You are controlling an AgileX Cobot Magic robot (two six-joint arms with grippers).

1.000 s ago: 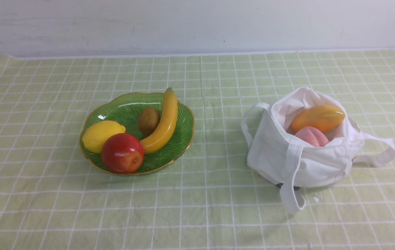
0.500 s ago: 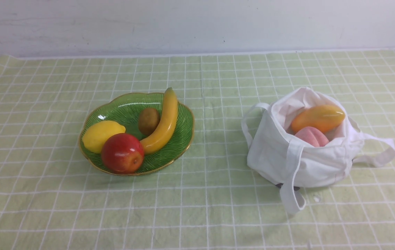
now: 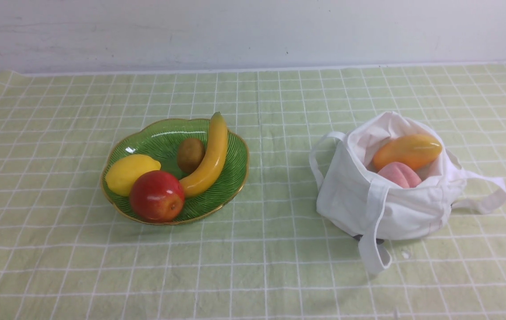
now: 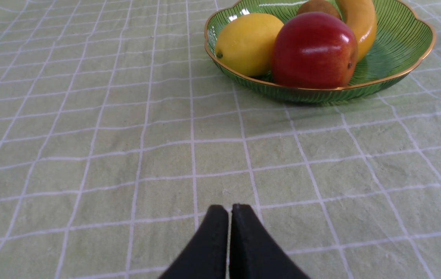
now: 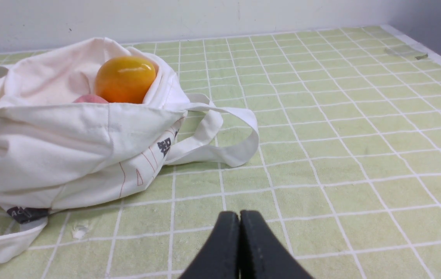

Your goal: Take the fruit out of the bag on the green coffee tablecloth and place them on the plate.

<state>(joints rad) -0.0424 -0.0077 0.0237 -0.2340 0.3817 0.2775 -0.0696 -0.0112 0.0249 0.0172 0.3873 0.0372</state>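
The white bag [image 3: 386, 200] stands open on the green tablecloth [image 3: 270, 266] at the right. In it lie the orange-yellow mango [image 3: 407, 151] and the pink peach [image 3: 398, 175]. The green plate [image 3: 230, 178] sits left of centre and holds the banana [image 3: 210, 160]. Neither gripper shows in the front view. My left gripper [image 4: 230, 207] is shut and empty above the cloth, short of the plate [image 4: 406, 35]. My right gripper [image 5: 239, 213] is shut and empty above the cloth, beside the bag [image 5: 69, 143], where the mango [image 5: 125, 79] and a sliver of peach [image 5: 90, 99] show.
The plate also holds a yellow lemon [image 3: 130, 173], a red apple [image 3: 157, 195] and a brown kiwi [image 3: 190, 154]. The bag's strap handles [image 3: 484, 195] lie loose on the cloth around it. A white wall [image 3: 253, 31] stands behind the table.
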